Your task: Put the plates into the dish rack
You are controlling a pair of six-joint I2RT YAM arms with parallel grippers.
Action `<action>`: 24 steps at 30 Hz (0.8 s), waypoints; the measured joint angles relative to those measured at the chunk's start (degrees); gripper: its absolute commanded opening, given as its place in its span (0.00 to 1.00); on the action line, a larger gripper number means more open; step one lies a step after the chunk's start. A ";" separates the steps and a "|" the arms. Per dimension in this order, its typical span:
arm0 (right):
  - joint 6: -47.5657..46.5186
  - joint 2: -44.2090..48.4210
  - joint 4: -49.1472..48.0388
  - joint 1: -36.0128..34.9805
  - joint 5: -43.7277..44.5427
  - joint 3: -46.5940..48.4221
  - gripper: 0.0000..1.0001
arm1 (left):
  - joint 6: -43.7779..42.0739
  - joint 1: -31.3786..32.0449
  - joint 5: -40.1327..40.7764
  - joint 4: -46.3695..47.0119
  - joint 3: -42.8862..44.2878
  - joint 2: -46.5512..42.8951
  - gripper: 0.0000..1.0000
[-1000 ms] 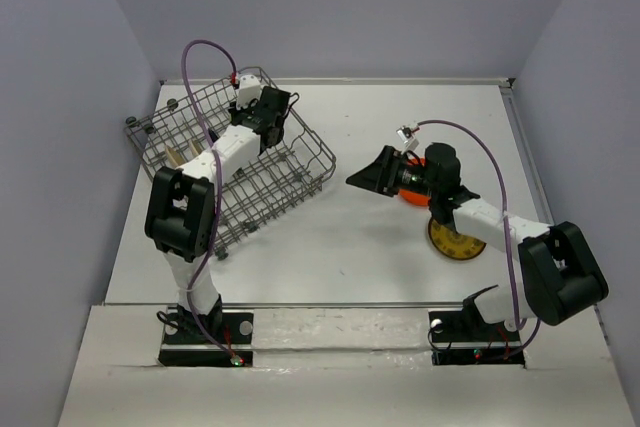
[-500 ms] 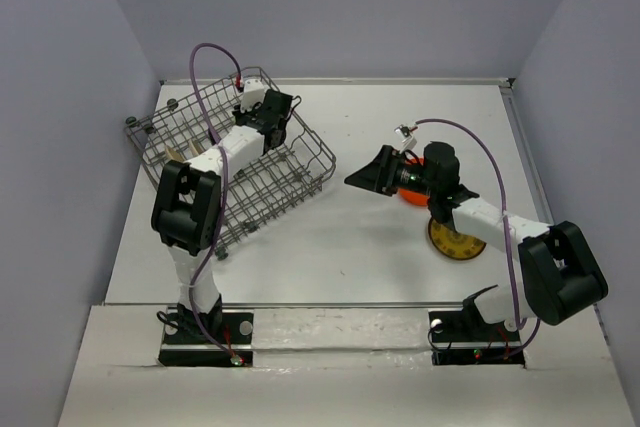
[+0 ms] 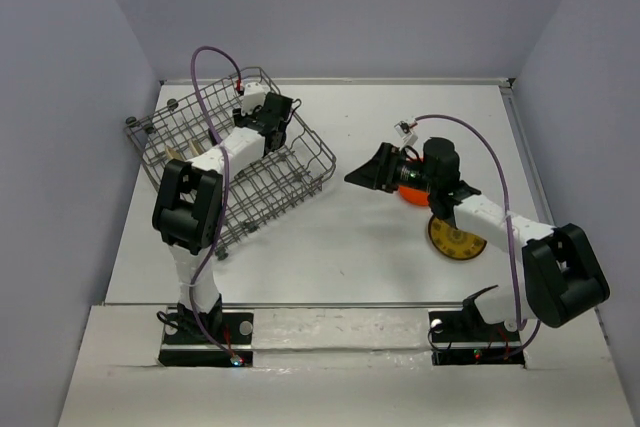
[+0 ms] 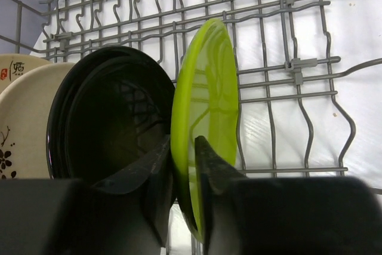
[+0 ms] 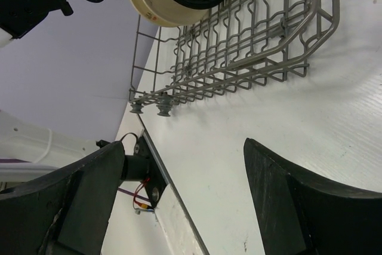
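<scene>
Rack [image 4: 296,64]: lime plate [image 4: 209,106], black plate [image 4: 113,123], cream plates [image 4: 27,123] upright; orange plate [image 3: 412,195], yellow plate [image 3: 455,241] outside.

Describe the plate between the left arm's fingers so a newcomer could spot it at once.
Find the grey wire dish rack at the far left of the table. Inside, plates stand on edge: a cream plate, a black plate, then one with its rim between the left fingers. It is the lime green plate, the only bright one.

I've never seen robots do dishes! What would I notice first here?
A bright lime green plate stands on edge in the grey wire dish rack, beside a black plate, with the left gripper straddling its rim. Farther right, the right gripper hangs wide open near an orange plate.
</scene>
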State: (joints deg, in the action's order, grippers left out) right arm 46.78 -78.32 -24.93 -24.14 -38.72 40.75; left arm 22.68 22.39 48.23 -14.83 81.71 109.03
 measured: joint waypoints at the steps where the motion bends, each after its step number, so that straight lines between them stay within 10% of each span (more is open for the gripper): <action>1: -0.59 0.00 0.79 0.00 0.33 0.28 0.87 | 0.13 0.00 -0.02 0.00 -0.28 0.00 0.43; 17: -7.89 3.61 13.94 0.11 11.91 7.39 0.82 | 0.52 -0.02 -1.77 -0.59 -2.49 -3.43 0.75; 24: -10.21 3.41 18.93 4.33 18.29 8.83 0.55 | -0.48 0.85 -3.67 -0.42 -2.47 -12.22 0.91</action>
State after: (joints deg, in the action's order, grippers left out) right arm 36.58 -74.91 -6.00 -19.81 -20.43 49.58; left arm 22.20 23.24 44.56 -15.25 79.24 96.82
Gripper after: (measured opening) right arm 0.660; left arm 0.870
